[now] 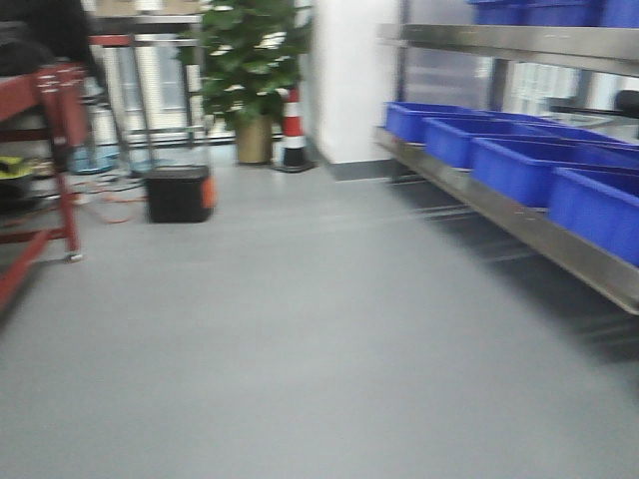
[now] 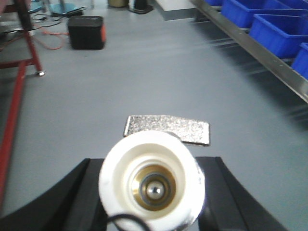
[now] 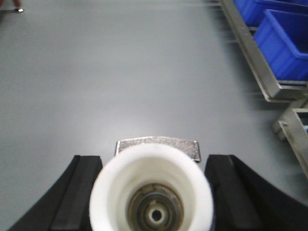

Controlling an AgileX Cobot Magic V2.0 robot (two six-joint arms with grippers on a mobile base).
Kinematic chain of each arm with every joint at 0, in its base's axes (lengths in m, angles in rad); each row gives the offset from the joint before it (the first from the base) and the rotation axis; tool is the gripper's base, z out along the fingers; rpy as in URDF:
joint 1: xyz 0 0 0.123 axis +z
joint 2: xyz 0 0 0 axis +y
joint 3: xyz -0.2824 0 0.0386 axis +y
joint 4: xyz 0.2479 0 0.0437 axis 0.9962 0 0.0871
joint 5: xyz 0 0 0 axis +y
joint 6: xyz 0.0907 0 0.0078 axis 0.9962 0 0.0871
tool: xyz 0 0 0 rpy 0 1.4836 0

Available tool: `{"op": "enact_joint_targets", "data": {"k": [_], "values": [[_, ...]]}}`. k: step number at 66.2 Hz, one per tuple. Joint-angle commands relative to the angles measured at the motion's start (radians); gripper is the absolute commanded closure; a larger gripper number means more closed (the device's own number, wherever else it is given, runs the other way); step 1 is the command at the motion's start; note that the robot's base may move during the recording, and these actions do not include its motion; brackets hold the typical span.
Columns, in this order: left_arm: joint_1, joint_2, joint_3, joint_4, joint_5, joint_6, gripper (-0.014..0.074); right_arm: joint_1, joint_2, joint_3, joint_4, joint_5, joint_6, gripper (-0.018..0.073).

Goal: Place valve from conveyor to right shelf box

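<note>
My left gripper [image 2: 153,162] is shut on a valve [image 2: 152,185]; its white cap faces the camera and its flat metal lever [image 2: 168,129] sticks out above. My right gripper [image 3: 153,159] is shut on another valve [image 3: 151,192], white cap toward the camera, lever [image 3: 156,144] on top. Both are held above grey floor. The right shelf [image 1: 519,215] is a steel rack along the right, carrying several blue boxes [image 1: 519,165]. Its rail [image 2: 260,50] and a box [image 2: 279,31] show in the left wrist view, and rail [image 3: 250,53] and box [image 3: 284,43] in the right wrist view. Of the conveyor only a red frame [image 1: 40,150] shows at far left; the belt is out of view.
A black case with an orange side [image 1: 178,193] stands on the floor ahead to the left, with an orange cable beside it. Farther back are a potted plant [image 1: 250,60], a striped traffic cone [image 1: 293,130] and a white pillar [image 1: 349,70]. The front view is motion-blurred.
</note>
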Motion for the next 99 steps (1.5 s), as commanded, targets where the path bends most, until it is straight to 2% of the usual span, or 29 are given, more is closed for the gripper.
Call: {"op": "enact_joint_targets", "data": {"k": [1,99], "values": [[-0.006,-0.007,-0.013,-0.006,-0.055,-0.007,0.0708,-0.003,-0.01,-0.016,-0.005,-0.071,0.0,0.0713],[-0.006,-0.007,-0.013,-0.006,-0.055,-0.007,0.0708,-0.003,-0.01,-0.016,-0.005,-0.071,0.0,0.0713]]}}
